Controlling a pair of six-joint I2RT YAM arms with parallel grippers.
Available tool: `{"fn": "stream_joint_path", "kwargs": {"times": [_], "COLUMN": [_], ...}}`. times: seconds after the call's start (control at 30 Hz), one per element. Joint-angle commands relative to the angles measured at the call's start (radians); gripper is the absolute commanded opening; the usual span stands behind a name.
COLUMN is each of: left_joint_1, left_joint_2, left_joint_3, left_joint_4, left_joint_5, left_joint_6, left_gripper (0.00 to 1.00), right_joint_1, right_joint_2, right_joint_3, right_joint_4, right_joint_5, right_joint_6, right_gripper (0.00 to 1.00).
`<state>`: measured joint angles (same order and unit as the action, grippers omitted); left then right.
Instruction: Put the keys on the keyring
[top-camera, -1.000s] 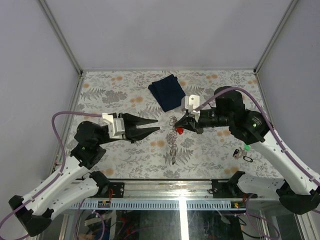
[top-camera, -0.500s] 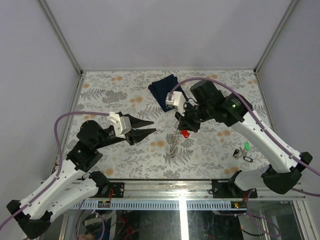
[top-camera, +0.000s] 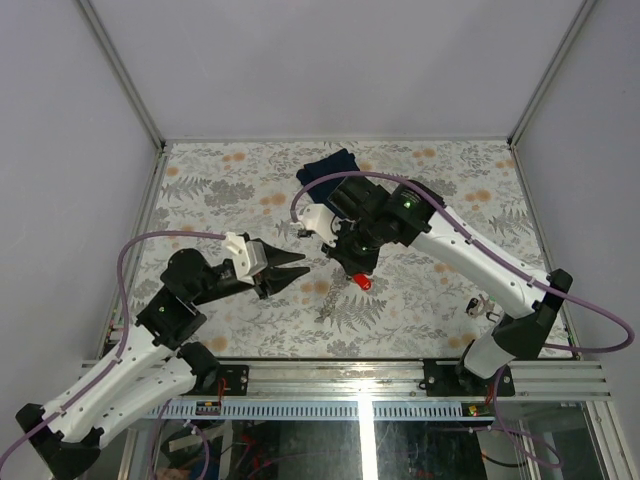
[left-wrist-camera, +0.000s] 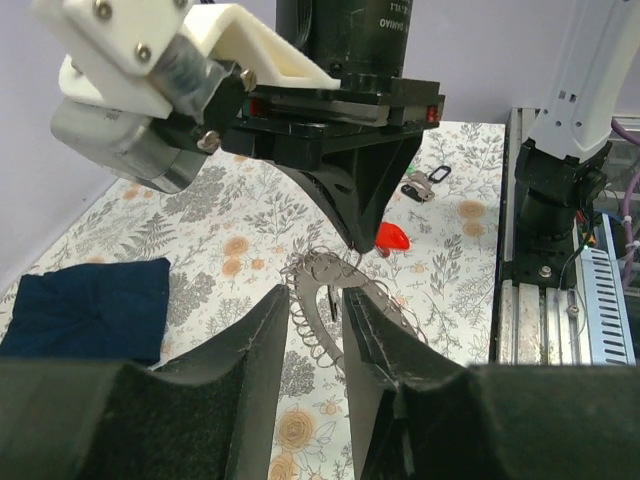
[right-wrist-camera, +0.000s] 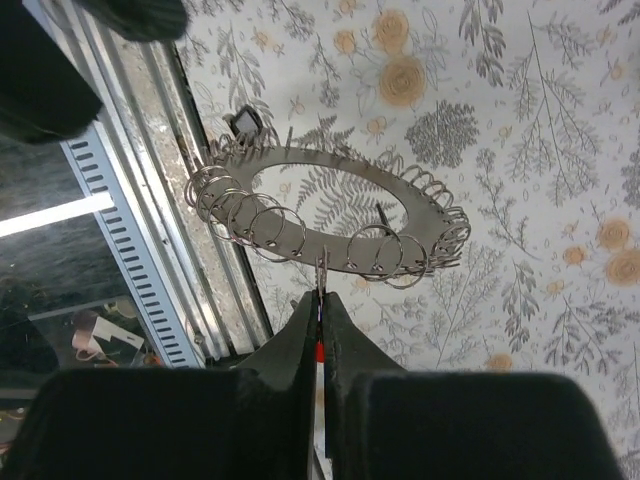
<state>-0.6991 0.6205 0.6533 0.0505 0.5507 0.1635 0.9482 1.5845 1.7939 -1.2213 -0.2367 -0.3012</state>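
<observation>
The keyring (top-camera: 328, 297) is a flat silvery oval fringed with several small wire rings. It hangs in the air over the table's middle, below my right gripper (top-camera: 352, 270). That gripper (right-wrist-camera: 320, 300) is shut on the red key (right-wrist-camera: 318, 350), and a thin ring at its tips links to the keyring (right-wrist-camera: 320, 240). The key's red head (left-wrist-camera: 393, 238) pokes out beside the fingers. My left gripper (left-wrist-camera: 315, 305) is open, its tips short of the keyring. More keys (top-camera: 473, 307) lie at the right front.
A dark blue folded cloth (top-camera: 325, 170) lies at the back centre, partly under the right arm, and shows at the left in the left wrist view (left-wrist-camera: 85, 308). A metal rail (left-wrist-camera: 545, 290) runs along the table's near edge. Black keys (left-wrist-camera: 425, 185) rest beyond the right gripper.
The right arm has swung left and toward the front, carrying the red key and the keyring. The left gripper has moved forward and lower, and its tips still do not reach the hanging keyring.
</observation>
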Motion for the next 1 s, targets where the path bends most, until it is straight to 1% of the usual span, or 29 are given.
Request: {"fn": "stream_joint_path", "kwargs": {"times": [0.0, 0.17, 0.33, 0.57, 0.97], "left_joint_1": [0.006, 0.006, 0.006, 0.006, 0.005], "left_joint_2": [-0.011, 0.005, 0.067, 0.165, 0.26], "left_joint_3": [-0.024, -0.057, -0.044, 0.012, 0.07], "left_joint_4": [0.019, 0.083, 0.132, 0.132, 0.133], "left_joint_5": [0.004, 0.075, 0.144, 0.236, 0.316], "left_joint_6": [0.019, 0.018, 0.01, 0.04, 0.073], "left_gripper": [0.29, 0.28, 0.27, 0.24, 0.25], "right_joint_1": [0.004, 0.003, 0.008, 0.014, 0.016], "right_joint_2": [-0.001, -0.024, -0.039, -0.07, -0.099], "right_joint_3": [0.031, 0.044, 0.028, 0.0, -0.027], "right_joint_4": [-0.053, -0.019, 0.011, 0.056, 0.097], "right_joint_5": [0.078, -0.004, -0.052, -0.102, -0.126], "right_joint_6": [0.033, 0.018, -0.003, -0.004, -0.003], "right_gripper": [0.0, 0.0, 0.0, 0.0, 0.0]}}
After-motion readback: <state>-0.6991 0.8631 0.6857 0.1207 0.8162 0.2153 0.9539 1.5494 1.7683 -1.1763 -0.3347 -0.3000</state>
